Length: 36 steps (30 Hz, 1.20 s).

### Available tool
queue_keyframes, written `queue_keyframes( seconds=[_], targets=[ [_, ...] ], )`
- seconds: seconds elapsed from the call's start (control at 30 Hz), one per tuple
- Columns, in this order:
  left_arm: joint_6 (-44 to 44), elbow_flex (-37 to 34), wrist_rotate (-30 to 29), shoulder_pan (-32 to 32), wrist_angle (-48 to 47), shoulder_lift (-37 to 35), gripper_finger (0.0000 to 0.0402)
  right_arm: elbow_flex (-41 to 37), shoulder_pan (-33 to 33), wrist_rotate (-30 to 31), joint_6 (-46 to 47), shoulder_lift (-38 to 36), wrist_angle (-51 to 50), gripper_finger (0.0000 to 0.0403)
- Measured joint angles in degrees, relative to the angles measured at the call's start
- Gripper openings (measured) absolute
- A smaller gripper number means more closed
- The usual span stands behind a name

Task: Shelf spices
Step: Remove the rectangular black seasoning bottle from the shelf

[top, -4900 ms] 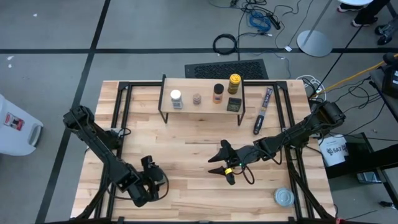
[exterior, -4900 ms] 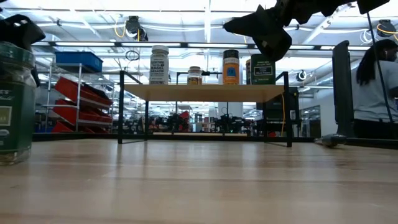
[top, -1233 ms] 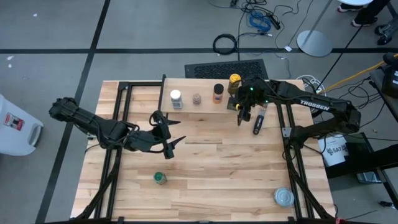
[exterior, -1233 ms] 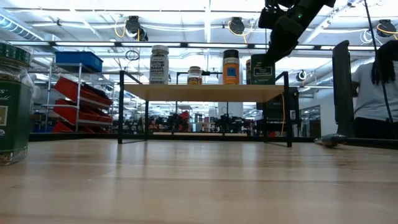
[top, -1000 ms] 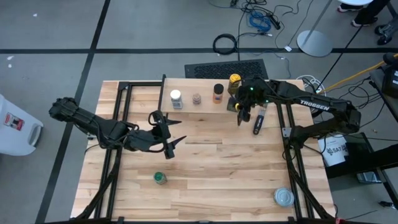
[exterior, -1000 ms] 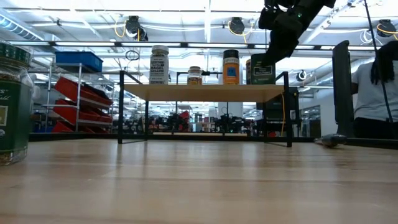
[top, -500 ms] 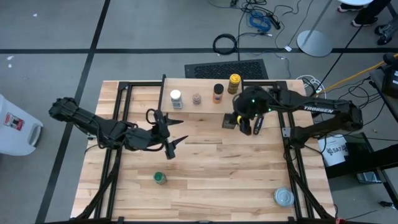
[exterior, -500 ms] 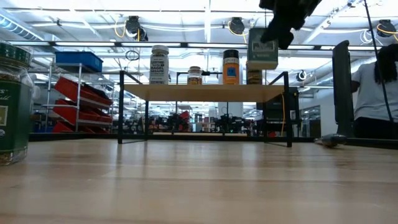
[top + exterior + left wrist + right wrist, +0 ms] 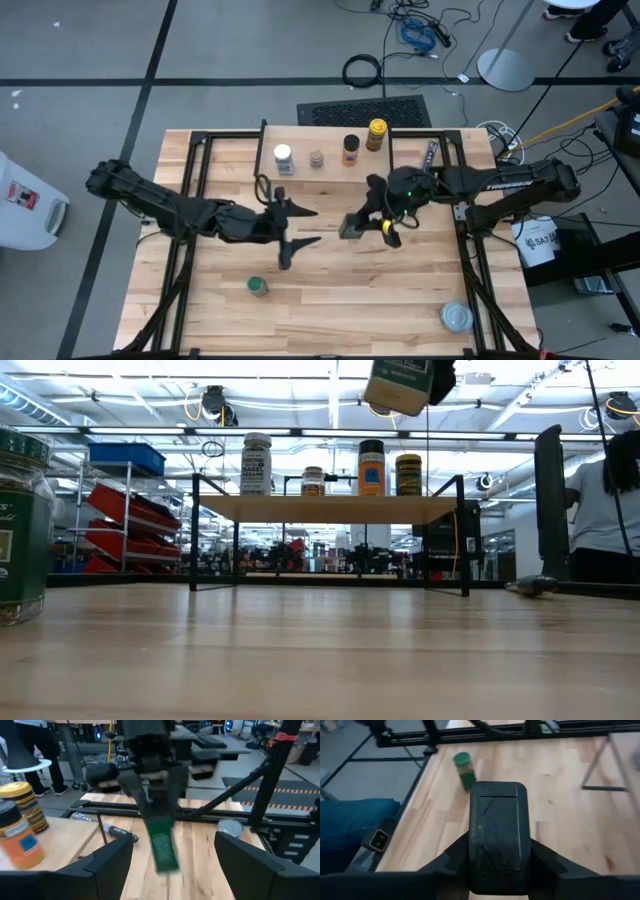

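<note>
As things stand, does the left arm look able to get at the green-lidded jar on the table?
Probably yes. The left pincer hangs open, holding nothing, a short way from the green-lidded jar, with only bare table between. The right pincer, shut on the dark tin, is off to the side.

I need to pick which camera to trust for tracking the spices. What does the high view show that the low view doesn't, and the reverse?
Only the high view shows the left gripper, jaws open over the table, the right gripper, the flat round silver tin and the long dark packet.

Only the low view shows the jars' labels, the space under the shelf and a person behind the table.

Both show the dark square tin held in the air, four containers on the shelf, and the green-lidded jar on the table.
</note>
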Motion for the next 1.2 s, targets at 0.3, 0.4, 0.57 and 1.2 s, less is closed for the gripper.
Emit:
queue_keyframes(
  seconds=[0.3, 0.4, 0.57, 1.2],
  targets=[
    [-3.75, 0.0, 1.33, 0.64, 3.37, 5.1, 0.03, 0.0, 5.39, 7.36, 1.04, 6.41, 1.82, 0.0127],
    [-4.0, 0.0, 1.45, 0.56, 3.28, 6.31, 0.0323, 0.0, 6.17, 7.72, 1.84, 8.47, 2.7, 0.0128],
    [-4.04, 0.0, 1.48, 0.47, 2.27, 8.87, 0.0362, 0.0, 6.56, 7.64, 2.52, 10.8, 3.98, 0.0128],
    [-4.02, 0.0, 1.01, 1.12, 1.4, 12.84, 0.0373, 0.02, 6.51, 8.0, 2.55, 12.37, 7.38, 0.0128]
  ],
)
